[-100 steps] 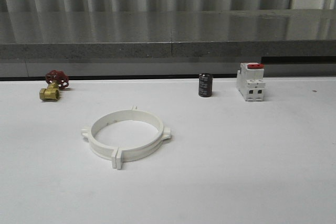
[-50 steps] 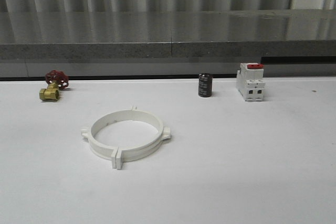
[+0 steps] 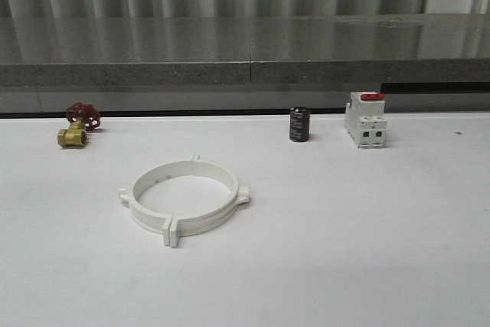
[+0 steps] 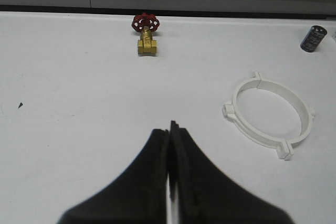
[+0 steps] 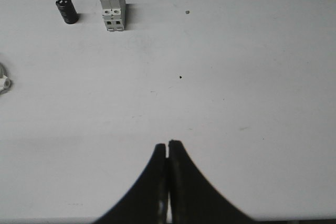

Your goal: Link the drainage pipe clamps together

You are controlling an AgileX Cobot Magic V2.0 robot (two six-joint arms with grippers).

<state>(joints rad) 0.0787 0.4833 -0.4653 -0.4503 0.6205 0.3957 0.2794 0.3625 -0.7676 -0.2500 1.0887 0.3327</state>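
Observation:
The two white drainage pipe clamps [image 3: 182,203] lie on the white table joined as one wide ring, their end tabs meeting at the near side and at the far side. The left wrist view has the same ring [image 4: 270,117] off to one side of my left gripper [image 4: 170,127], which is shut with nothing between its black fingers and stands well apart from it. My right gripper [image 5: 167,145] is also shut and empty over bare table; one tab at the ring's edge [image 5: 4,83] peeks in at the border of that view.
A brass valve with a red handwheel [image 3: 79,124] sits at the back left. A black cylinder [image 3: 299,124] and a white breaker with a red top [image 3: 365,119] stand at the back right. A grey ledge [image 3: 245,70] runs behind the table.

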